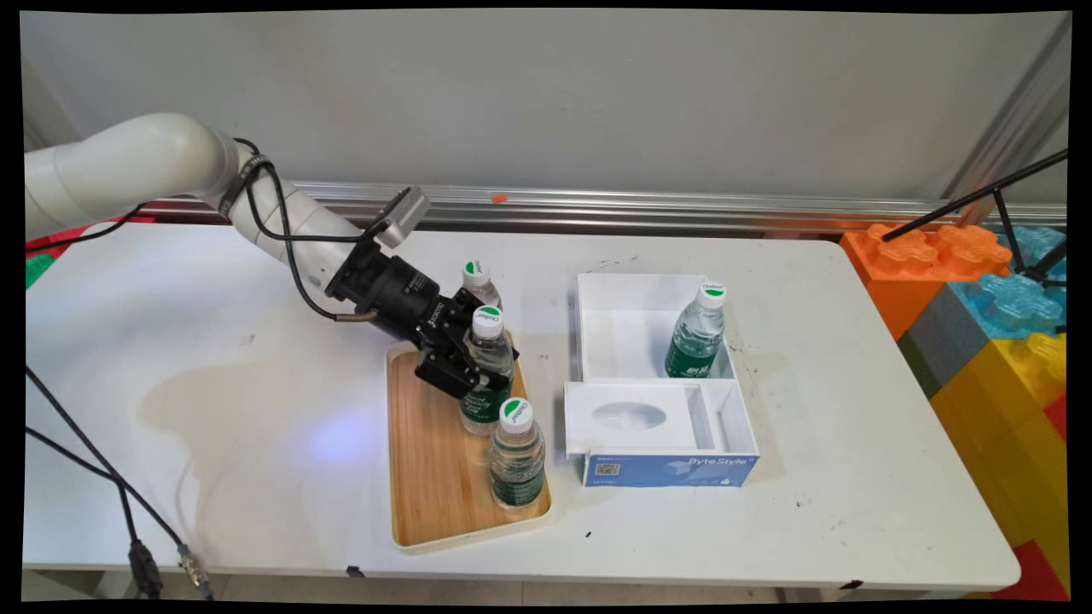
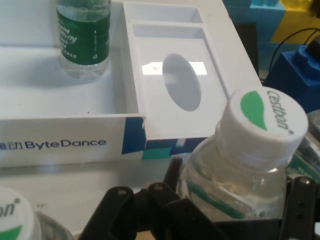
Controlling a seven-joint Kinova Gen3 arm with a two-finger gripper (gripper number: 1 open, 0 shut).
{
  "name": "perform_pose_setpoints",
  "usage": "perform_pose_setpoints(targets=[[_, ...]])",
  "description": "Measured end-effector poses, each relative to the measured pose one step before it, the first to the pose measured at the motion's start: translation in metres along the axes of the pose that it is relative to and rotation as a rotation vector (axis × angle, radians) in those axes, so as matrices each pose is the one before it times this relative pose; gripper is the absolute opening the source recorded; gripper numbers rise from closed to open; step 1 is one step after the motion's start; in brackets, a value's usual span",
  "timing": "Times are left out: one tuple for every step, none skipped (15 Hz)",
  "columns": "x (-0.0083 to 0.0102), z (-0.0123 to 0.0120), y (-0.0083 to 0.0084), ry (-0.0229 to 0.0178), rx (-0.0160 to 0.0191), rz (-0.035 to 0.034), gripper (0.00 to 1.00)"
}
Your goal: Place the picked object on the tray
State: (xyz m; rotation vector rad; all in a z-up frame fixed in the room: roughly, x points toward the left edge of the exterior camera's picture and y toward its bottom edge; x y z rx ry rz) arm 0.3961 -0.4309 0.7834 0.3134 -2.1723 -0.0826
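My gripper (image 1: 474, 368) reaches down from the left over a wooden tray (image 1: 426, 477) and is shut on the middle water bottle (image 1: 488, 339) of three standing there. In the hand view that bottle (image 2: 250, 150), with its white and green cap, sits between my fingers (image 2: 172, 172). A second bottle (image 1: 479, 282) stands just behind it, its cap (image 2: 12, 225) at the hand view's lower left. The third bottle (image 1: 516, 456) stands at the tray's near right corner.
Right of the tray lies an open white box (image 1: 582, 324) holding one upright bottle (image 1: 698, 337); its front compartment has an insert with an oval hole (image 1: 630, 415). Large coloured toy blocks (image 1: 981, 307) stack beyond the table's right edge. Black cables (image 1: 128, 512) hang at the front left.
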Motion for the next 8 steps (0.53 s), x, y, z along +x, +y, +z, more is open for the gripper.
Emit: perform_pose_setpoints(targets=[[-0.00059, 0.00039, -0.00006, -0.00082, 0.00057, 0.00028, 0.0], [-0.00089, 0.00042, -0.0001, 0.00003, 0.0017, 0.00056, 0.0], [-0.00062, 0.00018, 0.00004, 0.00084, 0.0017, 0.00057, 0.0], [-0.00032, 0.00025, -0.00036, 0.00171, 0.00171, 0.00007, 1.0], [-0.00019, 0.0001, -0.00007, 0.00093, 0.00085, 0.00006, 1.0], [-0.00045, 0.00014, -0.00024, 0.00098, 0.00103, -0.00069, 1.0], [-0.0005, 0.00005, -0.00011, 0.00134, 0.00139, -0.00132, 1.0], [-0.00043, 0.00011, -0.00012, 0.00079, 0.00039, -0.00163, 1.0]])
